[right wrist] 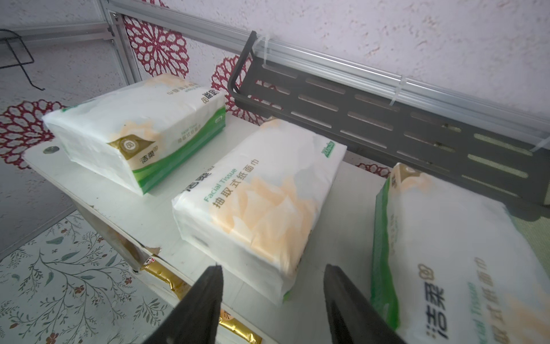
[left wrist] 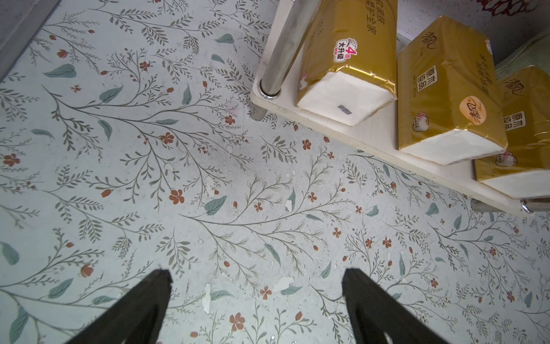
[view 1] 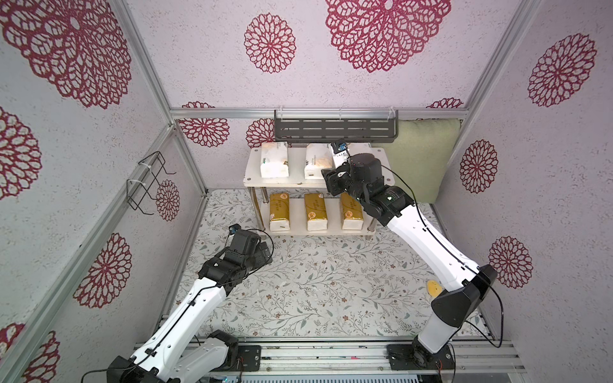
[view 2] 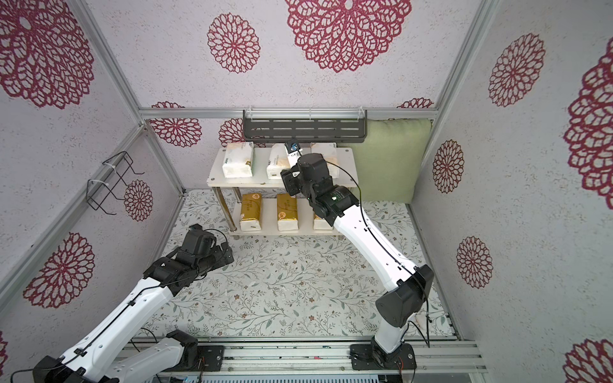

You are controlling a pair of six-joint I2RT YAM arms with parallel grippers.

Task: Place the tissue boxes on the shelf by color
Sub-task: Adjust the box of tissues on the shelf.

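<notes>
All six packs look placed: three white packs (right wrist: 259, 205) in a row on the top board of the shelf (view 1: 296, 165), upper middle of both top views, and three gold packs (left wrist: 446, 89) on the board beneath. Only clearing the arms away seems left. The right gripper (right wrist: 272, 266) hangs over the top board's front edge. Its jaws are part-way apart, closer than the left's, and grip nothing that I can see. The near corner of the middle white pack shows between them, with a strip of board beside it. Pulling back low or sideways from there could snag that soft corner and skew the pack or drag it off the front. The right arm (view 1: 418, 232) also crosses in front of the rightmost gold pack, so a dropped elbow might knock it or shove the shelf. The left gripper (left wrist: 256, 272), wide open and empty, sits low over the floral surface (left wrist: 148, 178) near the shelf's front left leg (left wrist: 282, 50); a forward sweep could hit it. In the top views the right arm hides much of the right-hand white and gold packs. A small yellow thing (view 1: 433, 287) at lower right is unreadable.
</notes>
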